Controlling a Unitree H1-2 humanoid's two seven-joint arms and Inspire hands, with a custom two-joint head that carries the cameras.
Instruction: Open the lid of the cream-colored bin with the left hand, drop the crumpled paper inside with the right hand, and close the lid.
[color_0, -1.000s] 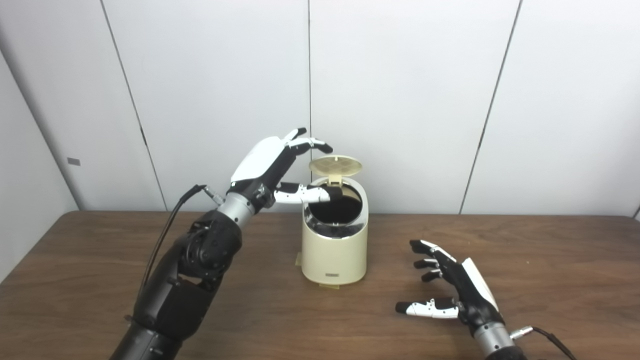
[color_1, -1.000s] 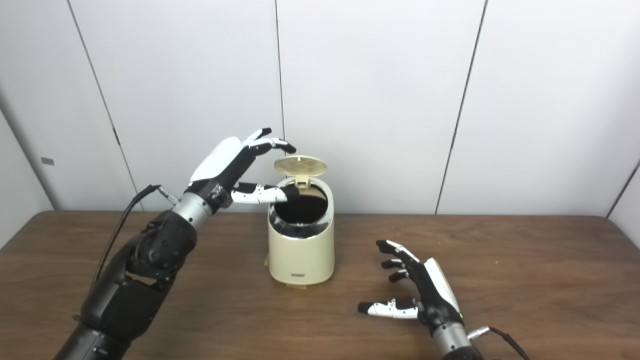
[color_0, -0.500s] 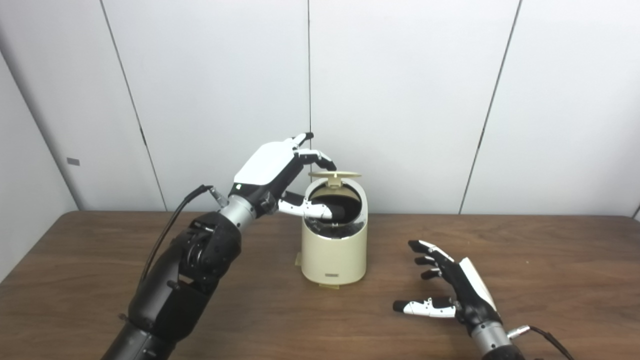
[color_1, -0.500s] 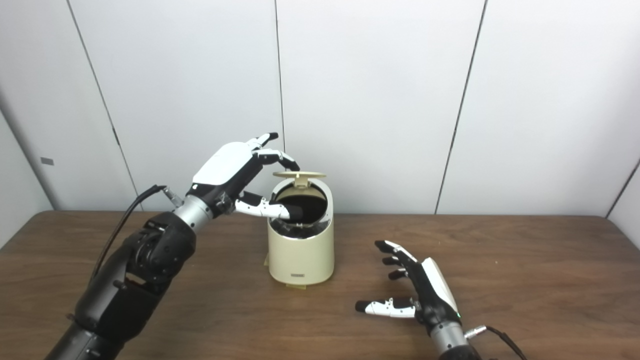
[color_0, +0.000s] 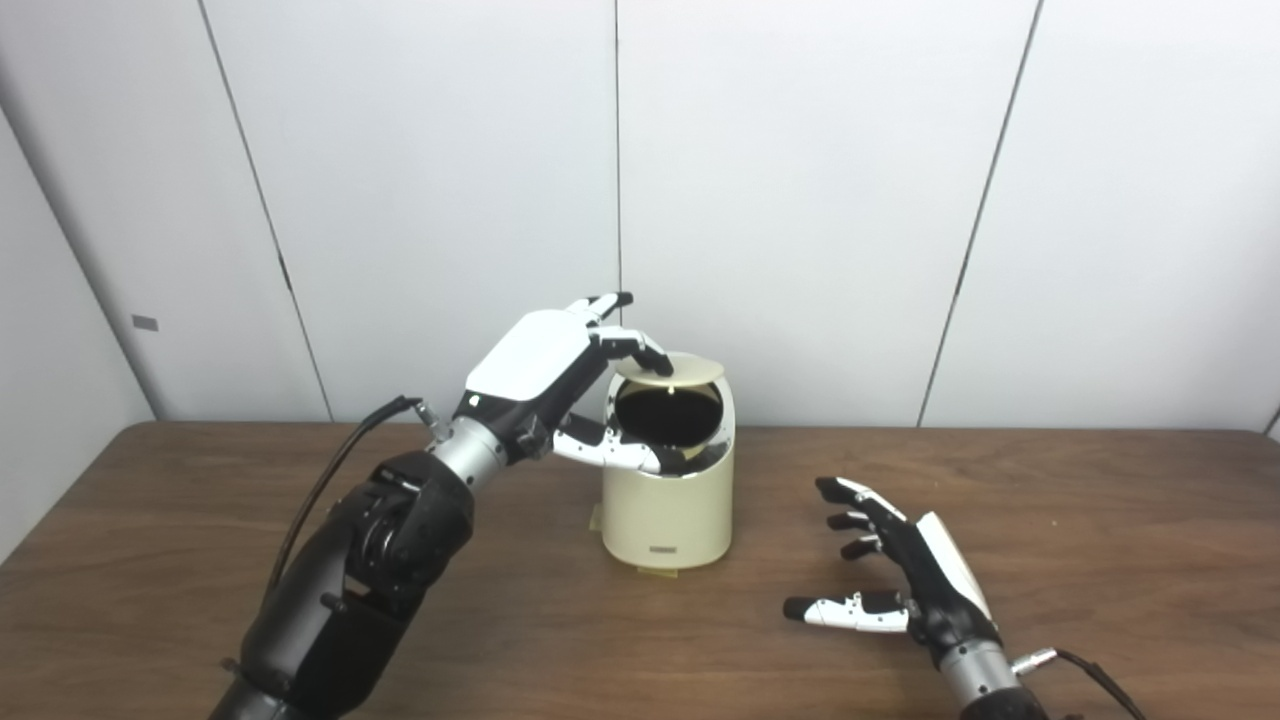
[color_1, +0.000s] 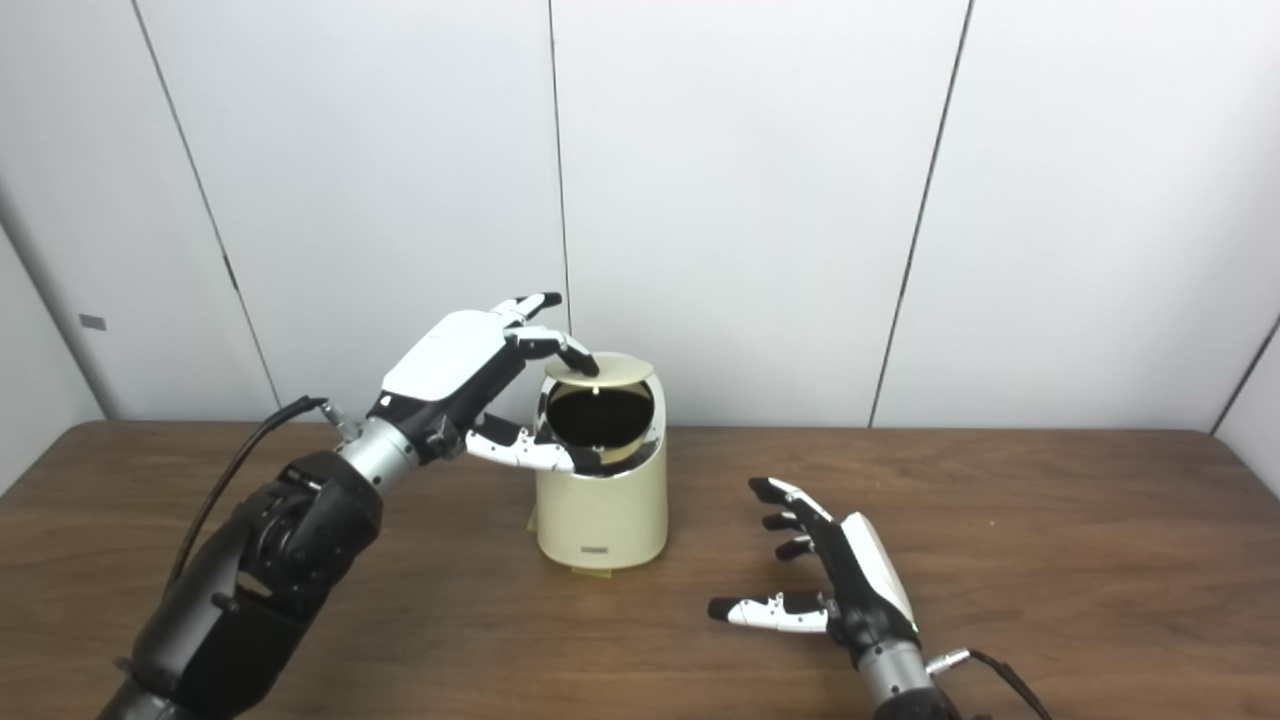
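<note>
Wooden table (color_0: 1100, 520): left robot hand (color_0: 560, 375) fingers spread on bin (color_0: 668, 500) lid (color_0: 668, 367); right robot hand (color_0: 900, 580) open.

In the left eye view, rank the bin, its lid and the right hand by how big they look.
1. cream-colored bin, largest.
2. right hand: it looks smaller than the bin, though it is nearer the camera, which enlarges it.
3. lid, smallest; seen nearly edge-on, so it looks thin.

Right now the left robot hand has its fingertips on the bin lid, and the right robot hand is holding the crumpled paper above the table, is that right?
Not quite. The left robot hand does have fingertips on the lid of the cream bin, but the right robot hand holds nothing: it is open, fingers spread, low over the table. Both eye views show this, and no crumpled paper is visible.
</note>
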